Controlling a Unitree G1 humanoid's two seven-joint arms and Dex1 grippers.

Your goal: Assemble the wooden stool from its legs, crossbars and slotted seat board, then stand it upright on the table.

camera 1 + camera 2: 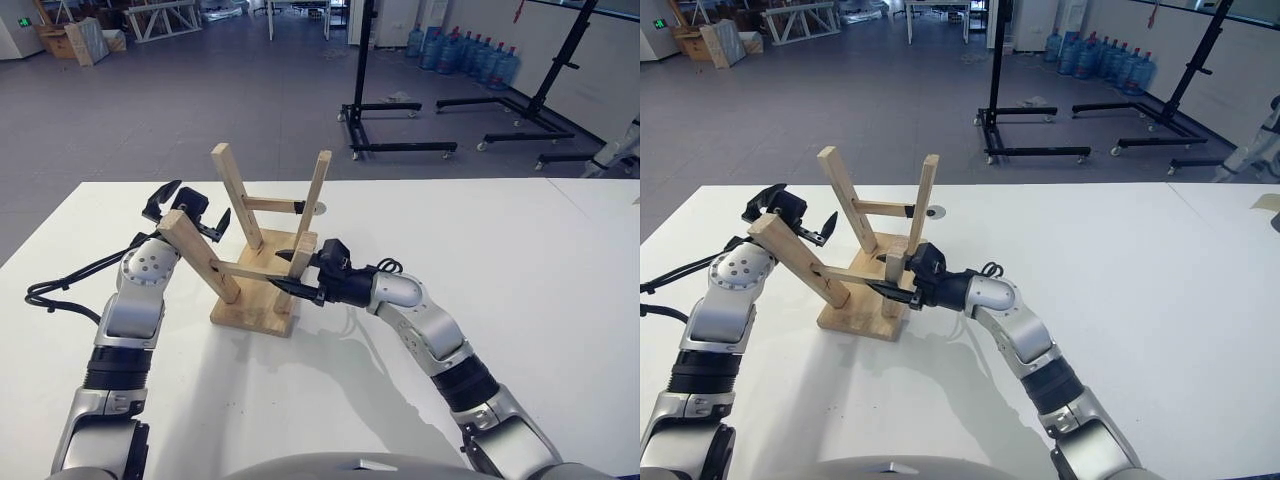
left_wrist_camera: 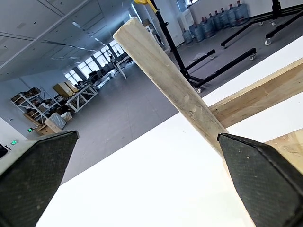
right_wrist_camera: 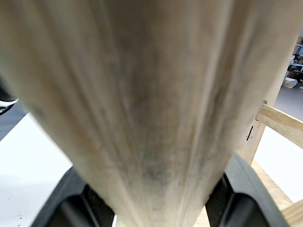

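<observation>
The stool is seen upside down on the white table [image 1: 520, 260]. Its slotted seat board [image 1: 248, 312] is laid flat just below and between the two grippers, and the legs are pointed upward. The left gripper [image 1: 186, 214] is held at the upper end of the tilted leg [image 1: 200, 256], and its fingers [image 2: 33, 177] are spread apart beyond that leg, with nothing between them. From this leg the lower crossbar [image 1: 252, 271] is run away from the left gripper toward the right gripper [image 1: 902, 278]. The right gripper's fingers are clamped on the near leg [image 1: 895, 262] just above the seat board, and in the right wrist view the wood is seen pressed between both pads [image 3: 71, 205]. Beyond both grippers the far left leg [image 1: 237, 195] and the far right leg [image 1: 313, 200] are stood in the board, splayed slightly apart at their tops, and are joined by the upper crossbar [image 1: 272, 205].
</observation>
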